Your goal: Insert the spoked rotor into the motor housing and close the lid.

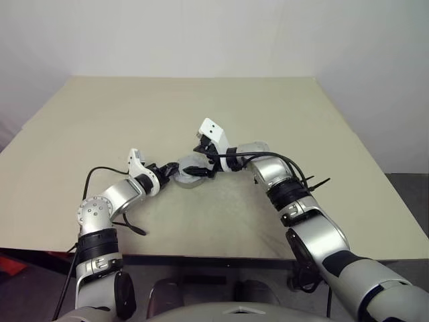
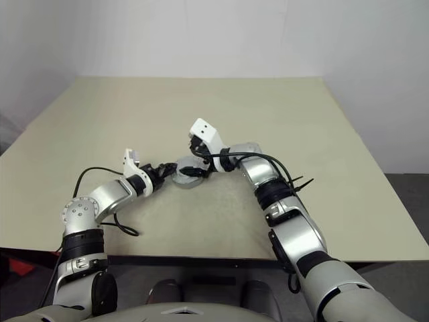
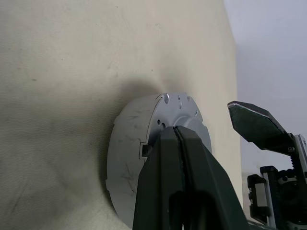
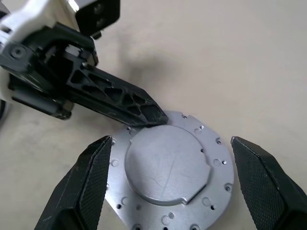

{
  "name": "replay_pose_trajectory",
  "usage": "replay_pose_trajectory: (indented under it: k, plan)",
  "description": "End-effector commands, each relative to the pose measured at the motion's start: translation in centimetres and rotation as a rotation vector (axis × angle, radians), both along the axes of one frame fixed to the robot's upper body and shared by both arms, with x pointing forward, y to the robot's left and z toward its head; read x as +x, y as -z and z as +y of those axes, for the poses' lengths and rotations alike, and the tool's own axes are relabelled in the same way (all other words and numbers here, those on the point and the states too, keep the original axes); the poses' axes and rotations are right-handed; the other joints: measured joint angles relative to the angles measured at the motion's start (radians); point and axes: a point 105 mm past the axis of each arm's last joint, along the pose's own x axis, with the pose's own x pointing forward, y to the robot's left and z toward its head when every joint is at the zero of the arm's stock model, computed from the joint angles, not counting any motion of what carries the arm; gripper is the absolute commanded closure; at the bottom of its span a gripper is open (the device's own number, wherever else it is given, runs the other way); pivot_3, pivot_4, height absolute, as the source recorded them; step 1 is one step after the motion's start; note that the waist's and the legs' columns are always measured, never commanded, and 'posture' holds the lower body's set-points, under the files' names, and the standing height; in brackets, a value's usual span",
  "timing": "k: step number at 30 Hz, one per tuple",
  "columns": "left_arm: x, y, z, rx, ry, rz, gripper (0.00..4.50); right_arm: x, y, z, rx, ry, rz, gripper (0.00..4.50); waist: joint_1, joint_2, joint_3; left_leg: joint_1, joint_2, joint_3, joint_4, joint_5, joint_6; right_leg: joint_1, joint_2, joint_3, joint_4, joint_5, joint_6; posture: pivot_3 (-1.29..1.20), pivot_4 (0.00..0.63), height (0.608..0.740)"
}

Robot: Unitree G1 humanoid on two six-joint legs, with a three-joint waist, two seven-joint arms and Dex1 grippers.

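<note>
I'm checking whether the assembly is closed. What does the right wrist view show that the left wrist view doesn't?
Right wrist view alone: the lid's flat top with its raised centre and ring of small holes, framed by the open right end effector. Left wrist view alone: the silver side wall of the motor housing resting on the table. Both: the shut left end effector touching the lid's edge.
</note>
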Motion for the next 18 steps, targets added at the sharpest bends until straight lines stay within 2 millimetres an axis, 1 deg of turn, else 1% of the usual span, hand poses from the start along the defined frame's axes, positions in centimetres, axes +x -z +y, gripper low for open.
replay_pose_trajectory:
  k: [1, 4, 8, 10, 12, 15, 18]
  plan:
    - [-0.1, -0.4, -0.6, -0.002, 0.029, -0.012, 4.50, 0.9, -2.2, -0.3, 0.080, 0.061, 0.032, 0.05, 0.000, 0.000, 0.000, 0.000, 0.000, 0.000, 0.000, 0.000, 0.000, 0.000, 0.000, 0.000, 0.000, 0.000, 0.000, 0.00, 0.000, 0.740]
    - [-0.2, -0.4, -0.6, -0.001, 0.031, -0.012, 4.50, 2.2, -2.4, -1.7, 0.105, 0.174, 0.135, 0.05, 0.000, 0.000, 0.000, 0.000, 0.000, 0.000, 0.001, 0.000, 0.000, 0.000, 0.000, 0.000, 0.001, 0.000, 0.000, 0.00, 0.000, 0.740]
    - [-0.2, -0.4, -0.6, 0.000, 0.030, -0.011, 4.50, 2.9, -3.3, -3.5, 0.176, 0.258, 0.323, 0.05, 0.001, 0.000, 0.000, 0.000, 0.000, 0.000, 0.002, 0.000, 0.000, 0.000, 0.000, 0.000, 0.001, 0.000, 0.000, 0.00, 0.000, 0.740]
    - [-0.3, -0.3, -0.5, 0.001, 0.030, -0.009, 4.50, 3.2, -4.2, -4.4, 0.266, 0.322, 0.516, 0.05, 0.000, 0.000, 0.000, 0.000, 0.000, 0.000, 0.002, 0.000, 0.000, 0.000, 0.000, 0.000, 0.002, 0.000, 0.000, 0.00, 0.000, 0.740]
    - [-0.4, -0.3, -0.5, 0.003, 0.029, -0.008, 4.50, 3.2, -4.6, -5.3, 0.302, 0.358, 0.646, 0.05, 0.001, 0.000, 0.000, 0.000, 0.000, 0.000, 0.003, 0.000, 0.000, 0.000, 0.000, 0.000, 0.002, 0.000, 0.000, 0.00, 0.000, 0.740]
    - [-0.4, -0.3, -0.4, 0.003, 0.028, -0.009, 4.50, 3.0, -4.0, -6.2, 0.280, 0.398, 0.739, 0.05, 0.003, 0.000, 0.000, 0.000, 0.000, 0.000, 0.003, 0.000, 0.000, 0.000, 0.000, 0.000, 0.002, 0.000, 0.000, 0.00, 0.000, 0.740]
    - [-0.4, -0.3, -0.4, 0.003, 0.028, -0.010, 4.50, 2.7, -2.3, -7.0, 0.233, 0.446, 0.790, 0.05, 0.007, 0.000, 0.000, 0.000, 0.000, 0.000, 0.003, 0.000, 0.000, 0.000, 0.000, 0.000, 0.003, 0.000, 0.000, 0.00, 0.000, 0.740]
